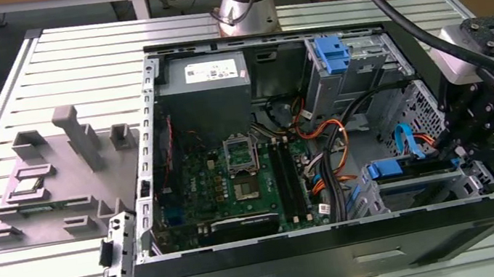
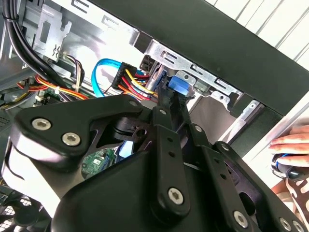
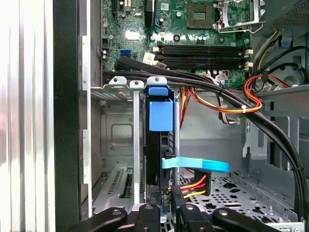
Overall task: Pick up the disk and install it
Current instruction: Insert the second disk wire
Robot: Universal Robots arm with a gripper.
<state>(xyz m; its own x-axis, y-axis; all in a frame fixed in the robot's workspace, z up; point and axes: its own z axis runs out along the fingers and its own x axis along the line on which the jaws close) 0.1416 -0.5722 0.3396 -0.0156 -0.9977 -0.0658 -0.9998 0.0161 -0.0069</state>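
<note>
While an open computer case (image 1: pixel 341 242) lies on its side on a slatted metal desk (image 1: pixel 80 68), a grey holder block (image 1: pixel 57 181) with upright posts sits at the exterior view's left, just beside the case wall. Inside the case, a green motherboard (image 1: pixel 233 177) covers the floor left of centre, with a grey power supply box (image 1: pixel 203 79) at the far side. Orange, red and black cables (image 1: pixel 327 148) run rightward toward the drive cage (image 1: pixel 421 186). At the near right corner, the disk (image 1: pixel 408 166), showing its blue carrier frame, sits in that cage; in the first wrist view the disk (image 3: pixel 160 140) stands edge-on in its slot with a light blue data cable (image 3: pixel 195 165) plugged at its end. The black pincer (image 1: pixel 451 145) hangs at the disk's right end in the exterior view, and whether its jaws grip anything cannot be told. In the second wrist view, a person's hand (image 2: pixel 292 145) rests beside the case rim.
</note>
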